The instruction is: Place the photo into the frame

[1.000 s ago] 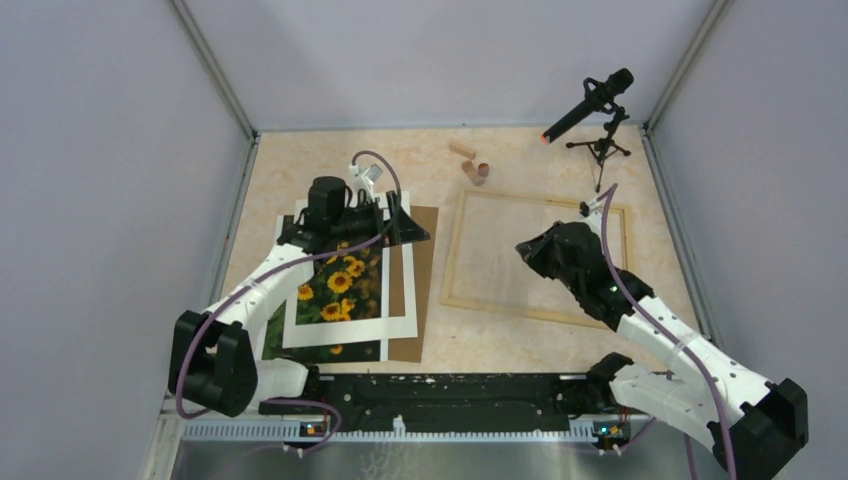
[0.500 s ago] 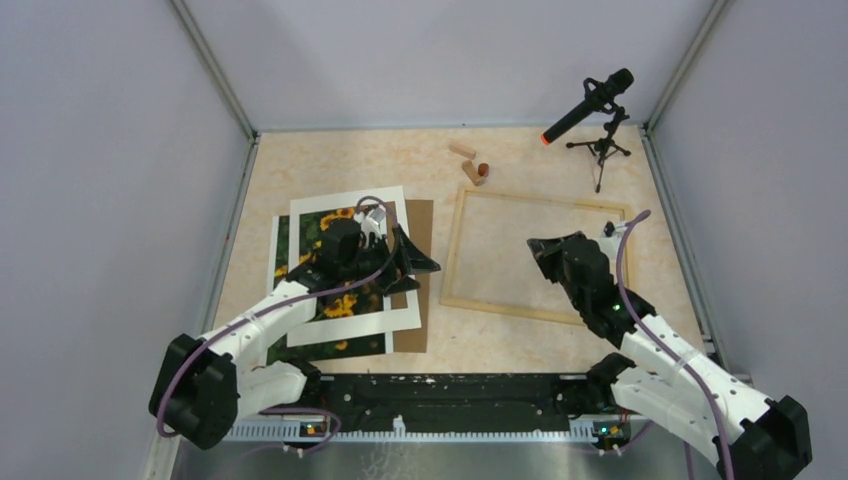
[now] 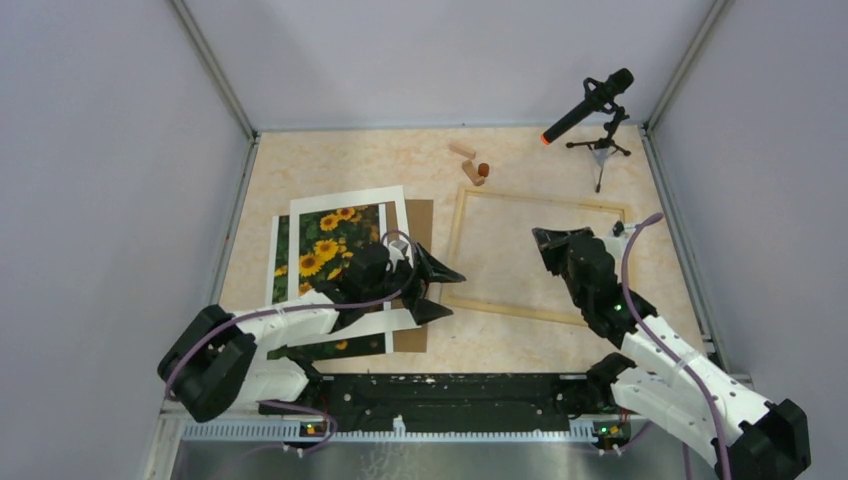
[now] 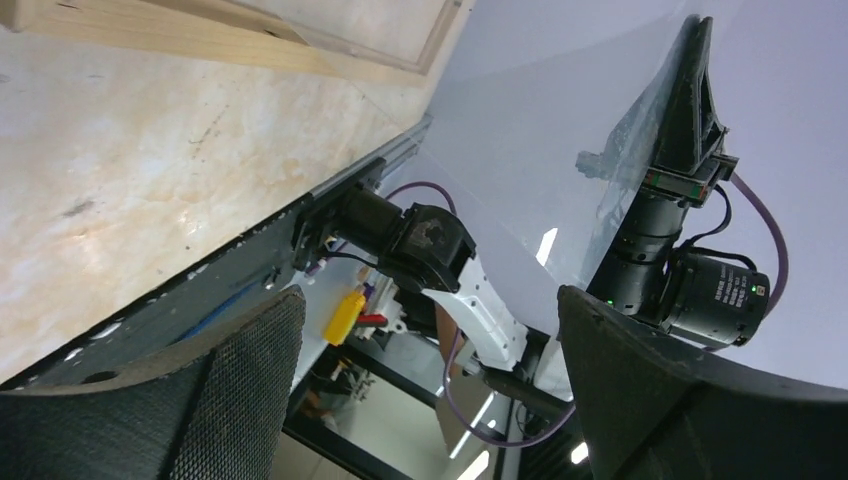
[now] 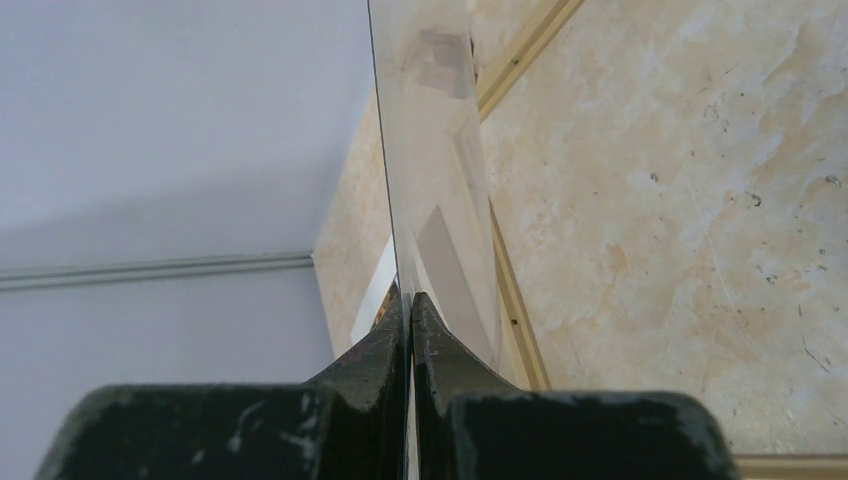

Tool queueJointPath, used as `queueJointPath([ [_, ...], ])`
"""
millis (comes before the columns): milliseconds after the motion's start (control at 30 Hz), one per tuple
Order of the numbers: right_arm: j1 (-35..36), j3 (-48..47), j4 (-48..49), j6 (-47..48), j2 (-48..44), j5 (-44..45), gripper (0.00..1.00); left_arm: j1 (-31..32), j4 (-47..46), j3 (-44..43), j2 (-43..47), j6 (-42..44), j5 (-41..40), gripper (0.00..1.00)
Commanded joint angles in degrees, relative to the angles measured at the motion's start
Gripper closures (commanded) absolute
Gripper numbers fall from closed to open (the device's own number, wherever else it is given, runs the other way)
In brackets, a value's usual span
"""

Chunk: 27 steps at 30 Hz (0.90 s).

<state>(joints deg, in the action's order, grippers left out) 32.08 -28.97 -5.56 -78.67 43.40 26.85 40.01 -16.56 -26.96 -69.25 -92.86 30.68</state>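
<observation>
The photo, sunflowers on dark green, lies flat at the left with a white mat over it and a brown backing board beneath. The light-wood frame lies flat to the right. My left gripper hovers open over the board's right edge, between photo and frame, with nothing between its fingers. My right gripper is over the frame, shut on the edge of a thin clear pane, which the left wrist view shows as a pale pane standing up.
Small wooden cylinders lie behind the frame, and a microphone on a tripod stands at the back right. Grey walls enclose the table on three sides. The black rail with the arm bases runs along the near edge.
My left arm has swung from the photo's far end toward the near right, uncovering the sunflowers, and still stands open. My right gripper shifted slightly right and stays shut on the pane.
</observation>
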Motion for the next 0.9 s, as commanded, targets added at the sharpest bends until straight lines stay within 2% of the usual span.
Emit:
queueJointPath([
  [0, -0.7, 0.18, 4.36, -1.36, -1.18, 1.66, 1.0, 2.37, -17.1, 0.76, -6.0, -10.66, -0.32, 0.02],
  [200, -0.74, 1.37, 4.95, -1.0, -1.76, 1.54, 1.0, 4.58, -24.48, -1.1, -11.42, -15.39, -4.72, 0.02],
  [300, -0.74, 1.91, 4.87, -0.98, -1.82, 1.54, 1.0, 5.43, -27.64, -1.63, -14.26, -17.43, -6.76, 0.06],
  [467, -0.7, 2.34, 4.53, -0.54, -2.38, 1.99, 1.0, 6.54, -35.92, -2.16, -18.94, -21.16, -9.34, 0.23],
  [633, -0.7, 2.17, 3.04, 0.5, -3.49, 2.39, 1.0, 6.85, -36.89, -3.52, -20.83, -21.07, -11.07, 0.38],
  [800, -0.71, 2.07, -0.54, 1.65, -5.8, 1.69, 1.0, 6.77, -37.1, -3.96, -21.22, -19.99, -11.67, 0.6],
  [867, -0.7, 2.21, -2.53, 2.33, -7.22, 1.01, 1.0, 6.81, -37.07, -3.96, -21.2, -19.34, -11.86, 0.64],
])
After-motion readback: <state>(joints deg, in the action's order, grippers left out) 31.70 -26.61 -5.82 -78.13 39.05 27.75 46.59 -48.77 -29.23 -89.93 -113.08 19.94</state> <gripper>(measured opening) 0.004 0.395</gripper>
